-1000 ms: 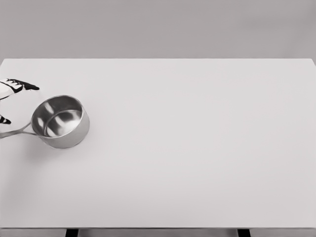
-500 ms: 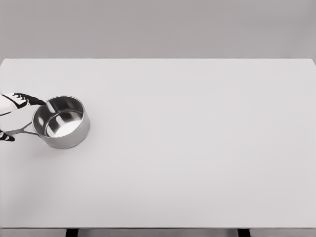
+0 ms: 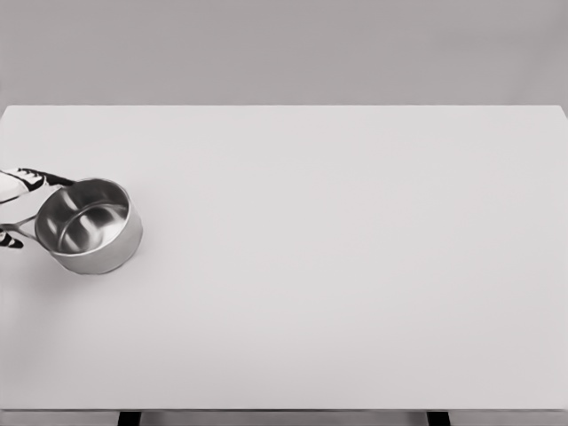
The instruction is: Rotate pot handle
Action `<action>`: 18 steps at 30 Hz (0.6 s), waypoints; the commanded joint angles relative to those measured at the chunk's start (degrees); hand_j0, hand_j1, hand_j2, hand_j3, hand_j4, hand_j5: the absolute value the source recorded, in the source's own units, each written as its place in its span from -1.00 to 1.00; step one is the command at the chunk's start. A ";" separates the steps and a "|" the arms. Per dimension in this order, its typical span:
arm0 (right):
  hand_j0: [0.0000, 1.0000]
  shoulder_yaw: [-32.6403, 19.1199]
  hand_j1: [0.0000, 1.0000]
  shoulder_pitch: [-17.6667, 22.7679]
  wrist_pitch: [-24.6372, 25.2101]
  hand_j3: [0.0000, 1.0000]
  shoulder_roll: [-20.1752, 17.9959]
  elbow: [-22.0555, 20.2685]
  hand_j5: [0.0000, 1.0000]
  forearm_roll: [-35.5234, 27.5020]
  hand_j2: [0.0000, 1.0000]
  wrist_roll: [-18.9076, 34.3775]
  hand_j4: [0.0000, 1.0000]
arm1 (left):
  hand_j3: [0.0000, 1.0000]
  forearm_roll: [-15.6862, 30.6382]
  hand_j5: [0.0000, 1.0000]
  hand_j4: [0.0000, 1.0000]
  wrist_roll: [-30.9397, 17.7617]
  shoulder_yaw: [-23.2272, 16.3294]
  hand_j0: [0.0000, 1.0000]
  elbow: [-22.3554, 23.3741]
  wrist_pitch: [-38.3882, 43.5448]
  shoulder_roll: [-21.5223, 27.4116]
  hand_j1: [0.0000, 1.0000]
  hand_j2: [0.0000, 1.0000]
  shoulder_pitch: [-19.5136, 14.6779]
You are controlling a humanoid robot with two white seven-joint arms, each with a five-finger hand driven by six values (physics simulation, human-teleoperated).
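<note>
Pot [image 3: 88, 226] sits upright at the far left of the desk [image 3: 337, 266], its handle [image 3: 19, 224] pointing left toward the desk edge. Judgement: rotation is in hand, not finished; how much turn remains cannot be told. Left robot hand [image 3: 16, 206], mostly cut off by the picture edge, straddles the handle: one finger [image 3: 49, 179] above near the rim, another fingertip below. Firm pinch or loose contact: cannot tell.

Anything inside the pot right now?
Nothing shows inside the pot: only its shiny bare bottom and far inner wall with reflections. The near wall hides a strip of the floor. The left hand is at its handle.
</note>
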 commanded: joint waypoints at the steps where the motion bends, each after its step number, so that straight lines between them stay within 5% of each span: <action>1: 1.00 -0.05 1.00 0.00 -0.01 1.00 -0.01 0.00 1.00 -0.03 1.00 0.02 1.00 | 1.00 -1.12 1.00 1.00 0.04 1.67 1.00 0.55 0.02 -0.92 1.00 1.00 0.00; 10: 1.00 -0.05 1.00 0.00 -0.10 1.00 -0.01 0.00 1.00 -0.03 1.00 0.02 1.00 | 1.00 -1.30 1.00 1.00 0.04 2.47 1.00 -1.29 0.02 -3.38 1.00 1.00 0.00; 18: 1.00 0.04 1.00 0.00 -0.01 1.00 -0.01 0.00 1.00 0.06 1.00 0.02 1.00 | 1.00 -1.21 1.00 1.00 0.04 2.91 1.00 -8.32 0.02 -3.82 1.00 1.00 -0.09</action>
